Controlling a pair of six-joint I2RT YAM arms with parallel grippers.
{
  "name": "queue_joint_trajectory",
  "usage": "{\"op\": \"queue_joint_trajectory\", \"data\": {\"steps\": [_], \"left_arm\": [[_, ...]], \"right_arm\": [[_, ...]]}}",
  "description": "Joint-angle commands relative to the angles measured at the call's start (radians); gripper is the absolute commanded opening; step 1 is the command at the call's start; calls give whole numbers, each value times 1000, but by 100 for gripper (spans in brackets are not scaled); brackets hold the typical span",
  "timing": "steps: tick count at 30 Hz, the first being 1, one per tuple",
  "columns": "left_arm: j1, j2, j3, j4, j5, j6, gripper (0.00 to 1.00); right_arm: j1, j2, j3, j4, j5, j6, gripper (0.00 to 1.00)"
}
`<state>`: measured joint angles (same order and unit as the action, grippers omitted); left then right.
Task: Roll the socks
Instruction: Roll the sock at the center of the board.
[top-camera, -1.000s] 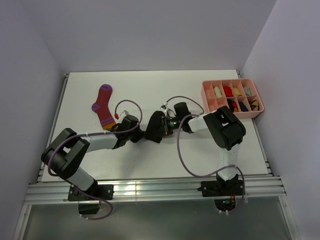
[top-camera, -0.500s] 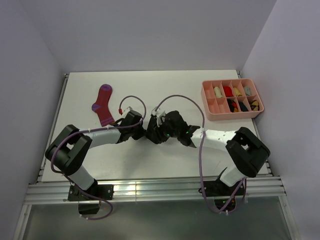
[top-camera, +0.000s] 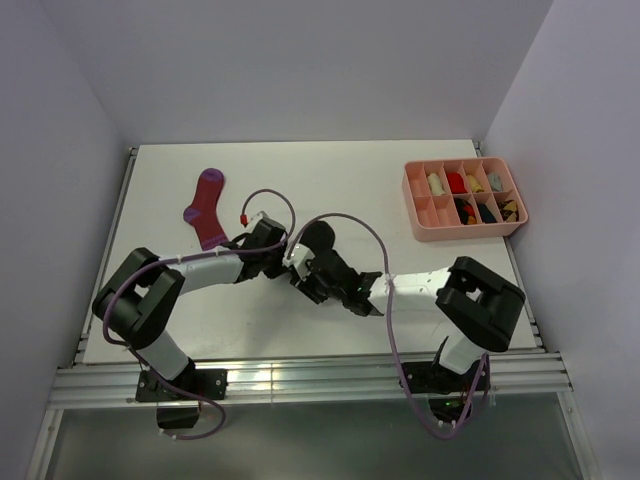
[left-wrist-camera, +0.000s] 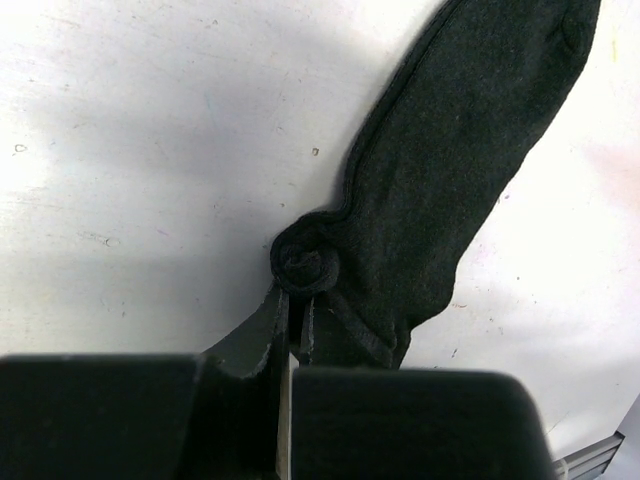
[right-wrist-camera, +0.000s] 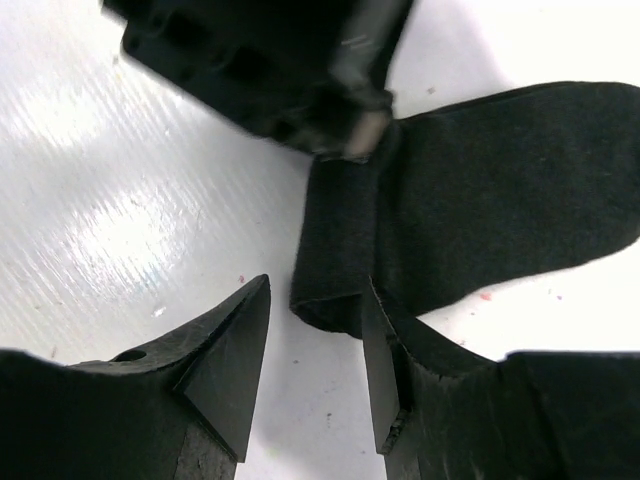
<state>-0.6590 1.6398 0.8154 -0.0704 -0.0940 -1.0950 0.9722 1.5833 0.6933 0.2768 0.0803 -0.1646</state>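
A black sock (left-wrist-camera: 450, 170) lies flat on the white table, one end wound into a small tight roll (left-wrist-camera: 305, 262). My left gripper (left-wrist-camera: 295, 308) is shut on that roll. In the right wrist view the same black sock (right-wrist-camera: 500, 190) has a folded edge (right-wrist-camera: 335, 285) lying between the fingers of my right gripper (right-wrist-camera: 315, 300), which is open and not pressing on it. From above, the left gripper (top-camera: 279, 257) and right gripper (top-camera: 304, 272) meet mid-table and hide part of the black sock. A magenta sock (top-camera: 207, 211) with purple stripes lies flat at the back left.
A pink compartment tray (top-camera: 412, 196) at the back right holds several rolled socks. The right arm's elbow (top-camera: 480, 300) hangs low over the table's front right. Purple cables loop above both arms. Walls close the table on three sides.
The right gripper has opened and turned in nearly the same place. The left gripper stays shut on the roll.
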Motion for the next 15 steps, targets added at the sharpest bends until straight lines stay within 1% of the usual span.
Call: {"op": "queue_joint_trajectory", "data": {"steps": [1, 9, 12, 15], "left_arm": [[-4, 26, 19, -54, 13, 32, 0], [-4, 22, 19, -40, 40, 41, 0], [-4, 17, 16, -40, 45, 44, 0], [-4, 17, 11, -35, 57, 46, 0]], "right_arm": [[31, 35, 31, 41, 72, -55, 49], [53, 138, 78, 29, 136, -62, 49], [53, 161, 86, 27, 165, -61, 45], [53, 176, 90, 30, 170, -62, 39]]}}
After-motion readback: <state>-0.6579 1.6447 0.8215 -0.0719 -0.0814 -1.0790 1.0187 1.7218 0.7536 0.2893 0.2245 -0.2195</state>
